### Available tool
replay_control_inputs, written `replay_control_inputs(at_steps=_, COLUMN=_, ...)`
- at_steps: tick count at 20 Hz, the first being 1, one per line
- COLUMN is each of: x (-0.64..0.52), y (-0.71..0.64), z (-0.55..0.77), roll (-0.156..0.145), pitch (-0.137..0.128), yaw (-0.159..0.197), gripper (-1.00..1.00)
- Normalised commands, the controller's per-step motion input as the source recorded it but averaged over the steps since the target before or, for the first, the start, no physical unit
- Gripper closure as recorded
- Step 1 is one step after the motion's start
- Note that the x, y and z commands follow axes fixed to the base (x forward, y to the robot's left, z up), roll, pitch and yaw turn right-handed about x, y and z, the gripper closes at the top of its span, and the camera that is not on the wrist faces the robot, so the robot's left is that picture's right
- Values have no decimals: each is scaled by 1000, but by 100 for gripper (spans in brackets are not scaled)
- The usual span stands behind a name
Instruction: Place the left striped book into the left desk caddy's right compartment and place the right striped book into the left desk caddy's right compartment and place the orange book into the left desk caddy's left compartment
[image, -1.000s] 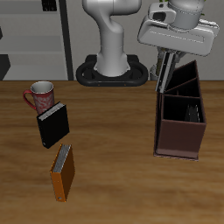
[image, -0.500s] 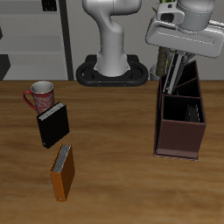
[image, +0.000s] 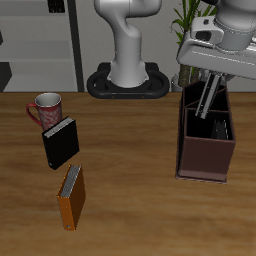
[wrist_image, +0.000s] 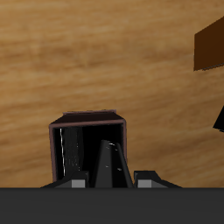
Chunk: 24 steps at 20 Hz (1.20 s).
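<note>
Nearest the table's front edge stands the orange book, upright on the wood with its grey page edge showing on top, untouched and well apart from the caddy. Just behind it is a black book, also upright, and close behind that stands a red and white mug. Across the table stands the left desk caddy, a tall dark brown open-topped box with a partition across it. Something dark and upright with thin pale lines stands inside the compartment nearer the front edge, though I cannot tell whether it is 1 book or 2. Above the caddy's rear part hangs the gripper, tilted, and between its fingers a thin dark slab with a pale edge slants down toward the nearer compartment; this looks like the right striped book, its lower end inside the caddy. From the wrist view, the caddy shows as a dark open box with a pale vertical streak along an inner wall, and the book rises out of it as a narrow dark wedge between the 2 grey fingertips, which appear closed against it. I cannot pick out the left striped book with any certainty. Behind all this stand the robot's white base and a green plant.
</note>
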Motion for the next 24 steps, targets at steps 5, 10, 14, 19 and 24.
replay_control_inputs(at_steps=5, x=131, y=111, z=-187, roll=6, pitch=13, yaw=38, gripper=100)
replay_control_inputs(at_steps=10, x=66, y=50, z=-237, roll=0, pitch=27, yaw=4, gripper=100)
replay_control_inputs(at_steps=14, x=-28, y=3, z=-99, roll=-1, pitch=10, yaw=-2, gripper=100)
replay_control_inputs(at_steps=19, x=-144, y=107, z=-166, roll=42, pitch=5, yaw=11, gripper=100)
replay_control_inputs(at_steps=24, x=-171, y=-50, z=70, roll=8, pitch=5, yaw=-6, gripper=100)
